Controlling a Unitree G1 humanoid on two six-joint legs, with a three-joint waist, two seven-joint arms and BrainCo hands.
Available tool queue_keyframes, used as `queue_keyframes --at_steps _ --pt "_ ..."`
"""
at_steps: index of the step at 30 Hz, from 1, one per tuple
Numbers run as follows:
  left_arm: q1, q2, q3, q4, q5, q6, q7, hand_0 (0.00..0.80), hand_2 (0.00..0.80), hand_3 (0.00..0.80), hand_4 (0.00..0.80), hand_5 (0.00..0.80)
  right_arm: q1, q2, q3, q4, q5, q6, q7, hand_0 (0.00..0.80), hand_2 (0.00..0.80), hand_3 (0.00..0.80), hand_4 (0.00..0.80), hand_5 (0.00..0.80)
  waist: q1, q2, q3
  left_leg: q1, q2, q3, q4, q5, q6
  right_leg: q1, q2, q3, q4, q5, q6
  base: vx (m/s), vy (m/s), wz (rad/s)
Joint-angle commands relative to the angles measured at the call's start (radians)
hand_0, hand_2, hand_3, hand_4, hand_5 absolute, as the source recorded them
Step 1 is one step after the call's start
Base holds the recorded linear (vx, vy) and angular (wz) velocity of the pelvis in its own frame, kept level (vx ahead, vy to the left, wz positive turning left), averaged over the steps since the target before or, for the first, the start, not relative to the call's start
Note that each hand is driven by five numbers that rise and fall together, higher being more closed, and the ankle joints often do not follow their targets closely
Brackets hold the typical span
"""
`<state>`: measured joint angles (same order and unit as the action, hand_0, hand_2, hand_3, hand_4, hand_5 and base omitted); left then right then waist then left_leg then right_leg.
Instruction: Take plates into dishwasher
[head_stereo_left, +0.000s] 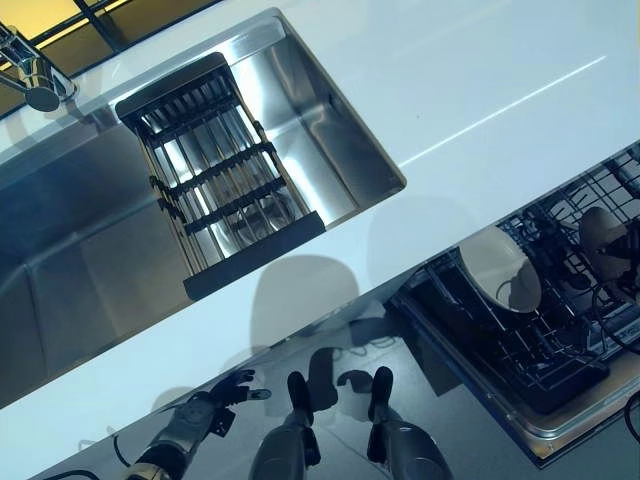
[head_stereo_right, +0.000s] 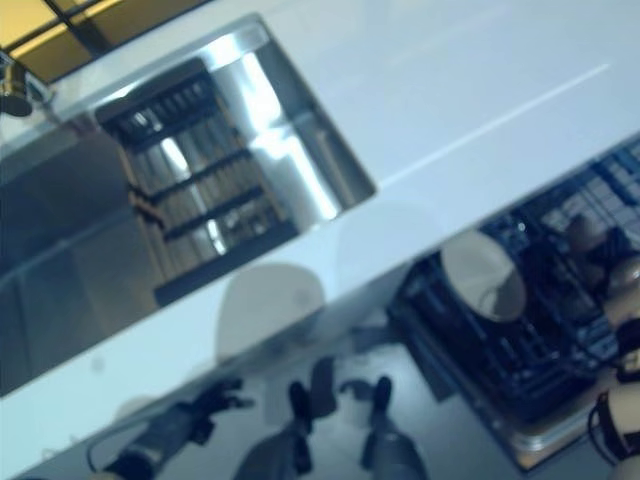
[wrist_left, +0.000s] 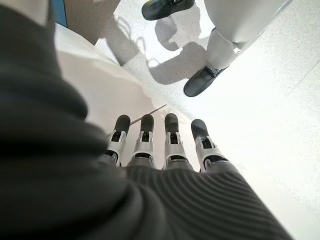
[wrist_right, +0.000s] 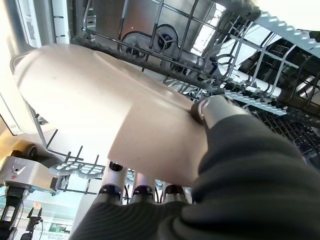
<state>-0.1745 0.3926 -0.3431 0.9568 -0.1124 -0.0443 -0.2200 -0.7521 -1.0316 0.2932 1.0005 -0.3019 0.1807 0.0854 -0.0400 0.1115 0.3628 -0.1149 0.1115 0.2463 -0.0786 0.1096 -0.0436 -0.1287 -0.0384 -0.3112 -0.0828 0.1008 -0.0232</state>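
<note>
Right hand (wrist_right: 220, 135): thumb on the face and fingers (wrist_right: 142, 192) under the rim of a round beige plate (wrist_right: 100, 100), pinching it. The plate sits tilted over the grey wire dishwasher rack (wrist_right: 240, 65). Left hand (wrist_left: 150, 160): fingers straight, holding nothing, low beside the white countertop (head_stereo_left: 470, 90). A second pale plate (head_stereo_left: 500, 268) stands upright in the rack, which lies below the counter edge.
</note>
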Motion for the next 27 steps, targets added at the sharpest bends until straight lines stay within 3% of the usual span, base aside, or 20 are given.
queue_keyframes --at_steps 1,14,20,27 --pt "-0.032 0.022 -0.011 0.026 0.000 -0.014 0.003 0.000 0.000 0.000 0.000 0.000 -0.052 0.018 0.064 0.038 0.008 -0.011 -0.004 0.800 0.800 0.800 0.800 0.800 -0.001 -0.052 -0.049 0.028 -0.007 0.044 -0.009 -0.073 0.003 -0.009 0.016 0.076 0.029 -0.114 -0.004 0.000 0.000 0.00" --pt "-0.032 0.025 -0.021 0.009 -0.012 -0.010 0.003 0.000 0.000 0.000 0.000 0.000 -0.078 0.000 0.094 -0.020 -0.079 -0.011 -0.118 0.800 0.800 0.800 0.800 0.800 -0.002 -0.045 -0.047 0.022 -0.007 0.050 -0.009 -0.072 0.001 -0.015 0.013 0.070 0.019 -0.108 -0.001 0.000 0.002 -0.01" --pt "-0.036 0.023 -0.021 0.000 -0.016 -0.005 0.005 0.000 0.000 0.000 0.000 0.000 -0.088 0.006 0.101 -0.031 -0.080 0.019 -0.065 0.800 0.800 0.800 0.800 0.800 0.000 -0.045 -0.045 0.016 -0.008 0.048 -0.009 -0.070 0.000 -0.020 0.013 0.063 0.021 -0.109 0.000 -0.001 0.001 -0.01" --pt "-0.050 0.040 -0.027 0.004 -0.014 -0.002 0.004 0.000 0.000 0.000 0.000 0.000 -0.099 0.012 0.107 0.003 -0.042 -0.001 -0.061 0.800 0.800 0.800 0.800 0.800 0.011 -0.035 -0.033 0.007 -0.003 0.043 -0.009 -0.065 0.005 -0.042 0.001 0.032 0.087 -0.144 -0.008 0.003 -0.039 0.01"
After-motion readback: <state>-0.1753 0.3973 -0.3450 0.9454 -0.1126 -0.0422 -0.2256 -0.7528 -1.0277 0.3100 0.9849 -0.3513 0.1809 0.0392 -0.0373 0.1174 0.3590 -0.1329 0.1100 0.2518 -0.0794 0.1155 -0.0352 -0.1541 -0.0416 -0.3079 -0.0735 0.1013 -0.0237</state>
